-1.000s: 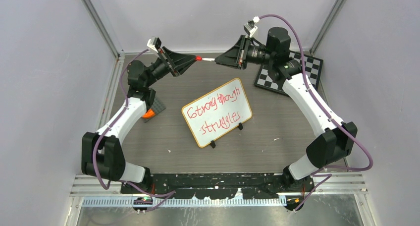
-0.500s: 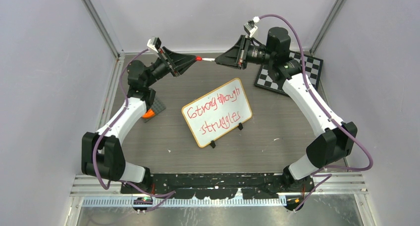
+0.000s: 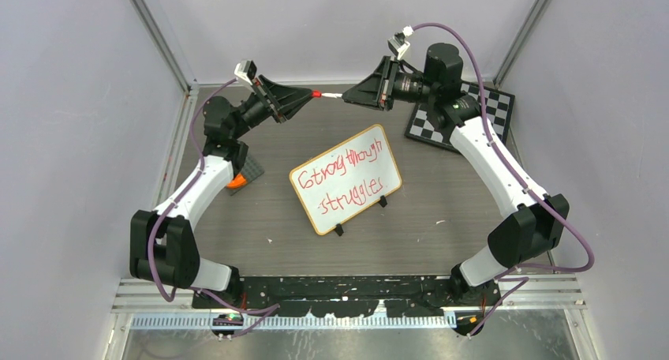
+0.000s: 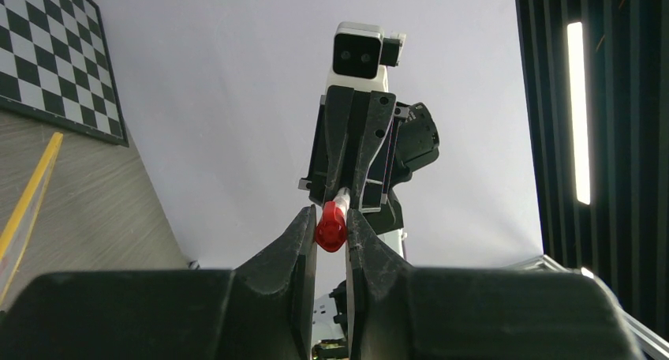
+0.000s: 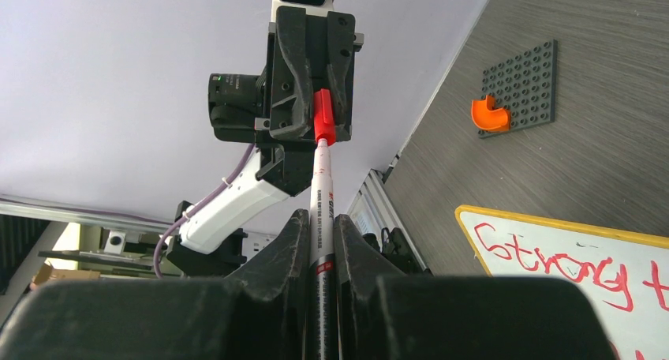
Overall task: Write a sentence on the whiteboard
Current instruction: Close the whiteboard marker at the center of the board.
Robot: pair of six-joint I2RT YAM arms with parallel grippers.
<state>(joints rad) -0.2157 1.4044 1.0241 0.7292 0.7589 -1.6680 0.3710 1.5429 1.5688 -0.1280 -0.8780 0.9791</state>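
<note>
While the whiteboard (image 3: pixel 351 193) lies mid-surface (image 3: pixel 442 218) with the red sentence (image 3: pixel 341 170) on it, both arms meet raised over the far side. Left gripper (image 3: pixel 309 95) clamps the cap (image 3: pixel 317 94); right gripper (image 3: pixel 348 95) clamps the marker (image 3: pixel 332 95), cap at its tip.

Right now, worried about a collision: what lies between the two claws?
The marker bridges them: right claw grips its barrel, left claw pinches its red cap. Seen from the top view.

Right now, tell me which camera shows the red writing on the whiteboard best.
The top view: both lines of the writing show whole on the whiteboard. The right wrist view catches only its start; the left wrist view shows just the board's rim.
</note>
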